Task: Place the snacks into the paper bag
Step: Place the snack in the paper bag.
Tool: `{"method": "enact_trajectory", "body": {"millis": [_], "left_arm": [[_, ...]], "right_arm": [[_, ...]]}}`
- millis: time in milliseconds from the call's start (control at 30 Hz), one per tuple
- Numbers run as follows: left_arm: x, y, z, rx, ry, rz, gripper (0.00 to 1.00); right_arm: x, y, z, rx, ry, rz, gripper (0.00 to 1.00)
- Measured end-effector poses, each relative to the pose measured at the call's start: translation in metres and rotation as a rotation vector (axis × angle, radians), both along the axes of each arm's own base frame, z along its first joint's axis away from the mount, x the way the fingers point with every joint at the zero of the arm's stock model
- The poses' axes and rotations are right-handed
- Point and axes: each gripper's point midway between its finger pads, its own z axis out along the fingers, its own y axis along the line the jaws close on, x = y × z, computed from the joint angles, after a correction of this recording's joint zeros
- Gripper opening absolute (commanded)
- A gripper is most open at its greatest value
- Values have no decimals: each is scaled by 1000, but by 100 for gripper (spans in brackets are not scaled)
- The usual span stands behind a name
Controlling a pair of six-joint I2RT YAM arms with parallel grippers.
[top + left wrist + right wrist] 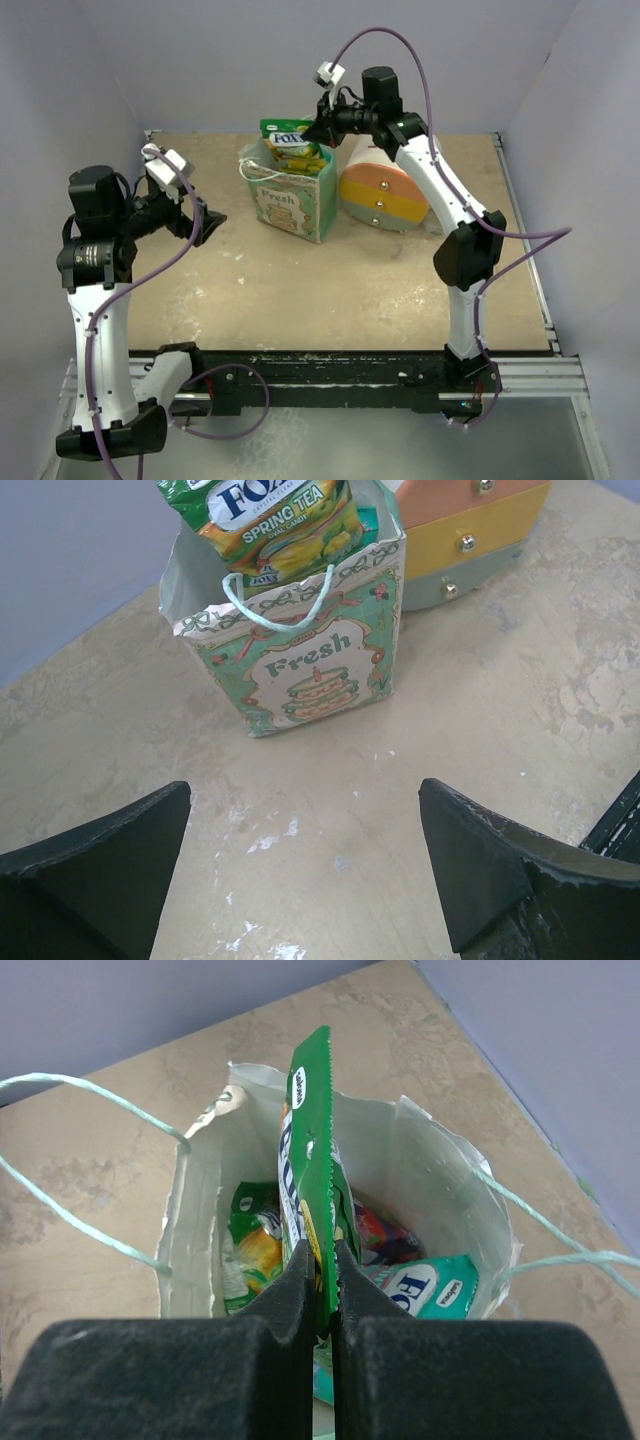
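Observation:
The paper bag (292, 205) stands upright at the back middle, pale green with "Fresh" lettering; it also shows in the left wrist view (310, 660). My right gripper (318, 128) is shut on a green FOX'S snack packet (291, 140), holding it upright half inside the bag's mouth. In the right wrist view the gripper (320, 1260) pinches the packet's edge (312, 1130) over the bag (440, 1170), with a green, a red-purple and a teal packet (430, 1285) lying inside. My left gripper (205, 225) is open and empty, left of the bag, and shows in its wrist view (305, 870).
A round white, orange and yellow drawer unit (382, 192) stands just right of the bag, touching or nearly touching it; its drawers show in the left wrist view (470, 530). Grey walls close the back and sides. A black rail (330, 370) runs along the near edge.

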Motion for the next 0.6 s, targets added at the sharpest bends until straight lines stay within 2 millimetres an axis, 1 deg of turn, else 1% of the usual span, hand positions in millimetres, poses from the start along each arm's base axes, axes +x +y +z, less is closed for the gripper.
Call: {"method": "enact_trajectory", "body": {"millis": [133,267,500,600], "left_arm": [[3,0,-3,-3,13,-1,99],[6,1,-6,-5,26,-2,99],[7,1,-5,-6,21,-1,99],[7,1,-5,-6,19,-1,99]], "right_arm": [[2,-4,-8,-19,7,-26,0],[2,-6,-13,-33,11,-37,3],[-4,-10,-8,-39,-1,-37,7],[-5,-11,-7,-41,-3,-36,12]]}}
